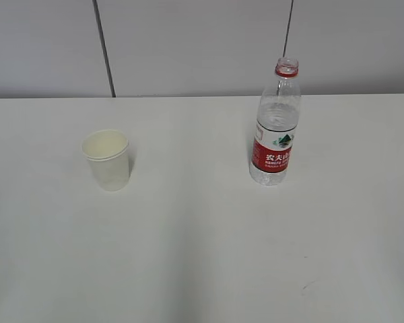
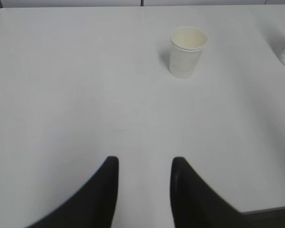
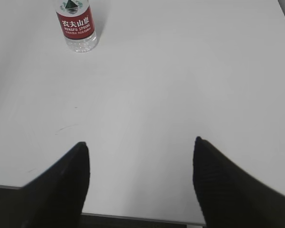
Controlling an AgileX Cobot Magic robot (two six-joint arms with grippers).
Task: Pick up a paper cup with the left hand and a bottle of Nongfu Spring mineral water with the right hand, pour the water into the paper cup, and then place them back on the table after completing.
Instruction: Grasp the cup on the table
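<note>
Counter (image 1: 202, 256) space in front of you is white and matte, with a pale panelled wall behind it in the exterior view. On it you have the paper cup (image 1: 108, 160) standing upright on the left side, mouth up; from the rim it looks like two cups nested, and you cannot tell from these views whether anything is inside. Well apart from it, on the right and a little farther back, stands the bottle (image 1: 276, 128), upright, cap off, with a red ring at the neck and a red label around its lower body. You can see the water (image 1: 268, 175) as clear liquid at the bottle's base below the label; how high it reaches is hard to judge.

Your left pincer (image 2: 143, 168) shows in its wrist view as two black fingers (image 2: 109, 190) standing moderately apart with bare counter between them, gripping nothing. The cup sits well ahead of it, slightly to the right of its line, and the bottle's edge just shows at the far right of that view.

Your right pincer (image 3: 140, 152) has its fingers spread wide, also empty, near the counter's front edge. The bottle stands well ahead of it, off to the left.

Neither arm appears in the exterior view.
</note>
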